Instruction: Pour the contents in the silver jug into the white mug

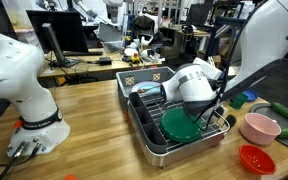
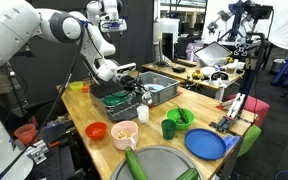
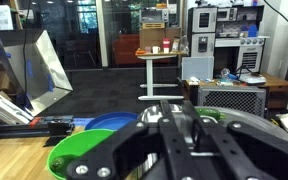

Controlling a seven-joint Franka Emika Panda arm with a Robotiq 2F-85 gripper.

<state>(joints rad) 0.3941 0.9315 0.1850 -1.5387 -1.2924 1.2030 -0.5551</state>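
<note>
Apart from the brand label on a robot arm's base in an exterior view, we find no legible text, label, brand, number or sign in any of the views. In the wrist view, the boxes on the white stand show printed faces, but these are too small to read. In an exterior view, the monitor on the far desk is dark and shows no characters that we can make out.

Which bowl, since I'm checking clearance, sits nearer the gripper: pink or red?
The pink bowl, next to the dish rack; the red bowl lies farther out.
</note>
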